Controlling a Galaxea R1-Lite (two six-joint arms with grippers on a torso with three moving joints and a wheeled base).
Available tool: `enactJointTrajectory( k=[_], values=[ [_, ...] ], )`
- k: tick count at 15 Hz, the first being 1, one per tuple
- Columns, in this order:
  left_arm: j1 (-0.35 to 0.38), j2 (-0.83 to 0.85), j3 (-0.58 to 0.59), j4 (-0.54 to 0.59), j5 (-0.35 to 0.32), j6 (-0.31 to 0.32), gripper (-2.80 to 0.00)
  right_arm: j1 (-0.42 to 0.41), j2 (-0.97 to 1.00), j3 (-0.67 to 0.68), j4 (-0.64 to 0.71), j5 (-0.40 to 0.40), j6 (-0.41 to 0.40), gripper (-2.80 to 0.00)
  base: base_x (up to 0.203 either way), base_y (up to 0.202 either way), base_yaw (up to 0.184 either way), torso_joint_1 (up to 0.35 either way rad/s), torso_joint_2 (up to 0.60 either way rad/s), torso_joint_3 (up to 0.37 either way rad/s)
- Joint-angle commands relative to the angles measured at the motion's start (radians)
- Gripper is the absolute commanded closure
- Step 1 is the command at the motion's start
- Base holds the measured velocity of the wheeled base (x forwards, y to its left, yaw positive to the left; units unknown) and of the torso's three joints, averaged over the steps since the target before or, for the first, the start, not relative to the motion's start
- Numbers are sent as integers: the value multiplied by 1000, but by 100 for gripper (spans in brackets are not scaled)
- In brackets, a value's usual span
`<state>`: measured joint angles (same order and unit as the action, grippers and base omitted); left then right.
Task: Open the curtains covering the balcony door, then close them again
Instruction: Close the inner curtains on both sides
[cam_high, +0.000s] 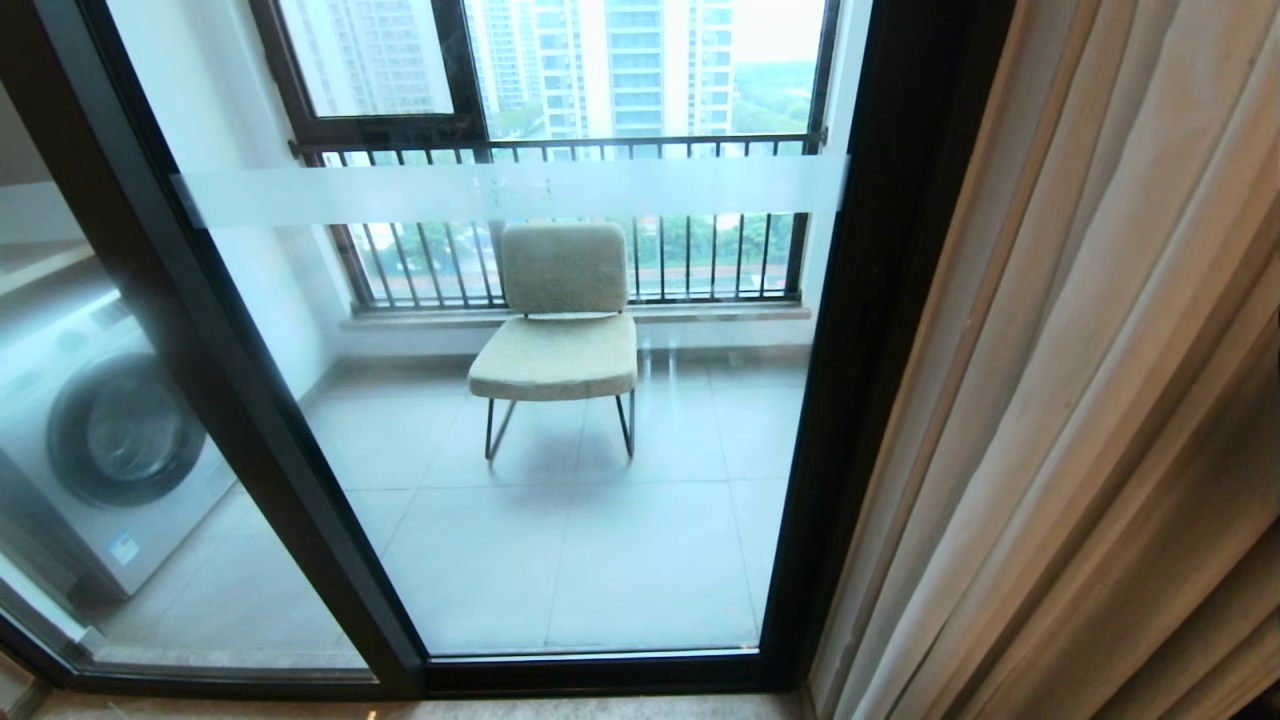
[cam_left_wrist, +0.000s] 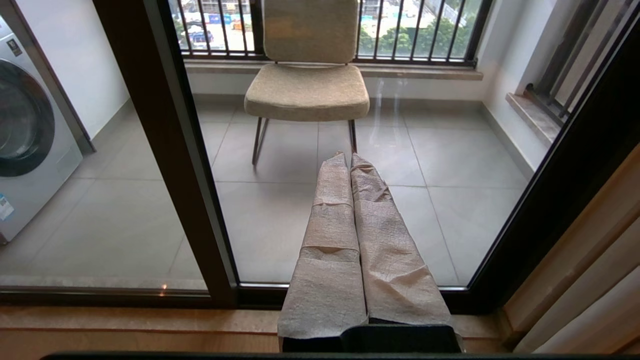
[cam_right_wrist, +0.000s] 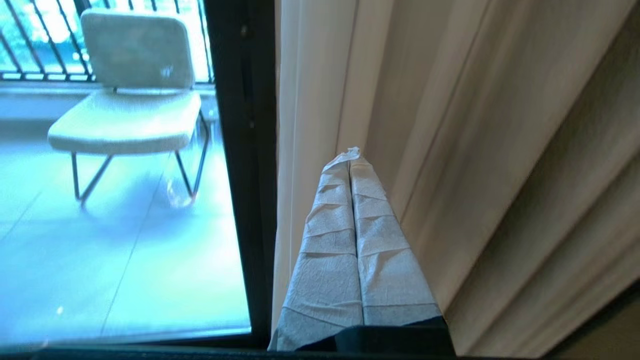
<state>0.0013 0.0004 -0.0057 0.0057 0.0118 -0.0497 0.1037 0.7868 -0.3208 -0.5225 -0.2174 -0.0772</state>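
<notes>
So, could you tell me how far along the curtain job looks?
Opening looks done: the curtains hang bunched at the right, leaving the balcony door uncovered. The right gripper, shut, is against their folds; whether it pinches fabric is unclear. Drawing them closed remains.

Head view looks forward and down through the balcony door (cam_high: 520, 420) from close up, curtains (cam_high: 1080, 420) at its right edge. Left wrist view sits low, facing the same glass. Right wrist view sits right up against the curtains. All three share the chair (cam_high: 560, 330) outside.
</notes>
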Motion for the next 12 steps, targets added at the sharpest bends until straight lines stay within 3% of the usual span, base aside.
enactJointTrajectory(
  k=[1, 4, 7, 10, 12],
  values=[
    [0, 0, 0, 0, 1, -1, 0, 33, -149, 69, 57, -2, -1, 0, 0, 0, 0, 0, 0, 0],
    [0, 0, 0, 0, 1, -1, 0, 92, -280, 203, 102, -3, -1, 0, 0, 0, 0, 0, 0, 0],
    [0, 0, 0, 0, 1, -1, 0, 102, -411, 309, 140, 0, 1, 0, 0, 0, 0, 0, 0, 0],
    [0, 0, 0, 0, 1, -1, 0, 97, -504, 320, 318, 0, 7, 0, 0, 0, 0, 0, 0, 0],
    [0, 0, 0, 0, 1, -1, 0, 85, -505, 321, 351, 0, 24, 0, 0, 0, 0, 0, 0, 0]
  ],
)
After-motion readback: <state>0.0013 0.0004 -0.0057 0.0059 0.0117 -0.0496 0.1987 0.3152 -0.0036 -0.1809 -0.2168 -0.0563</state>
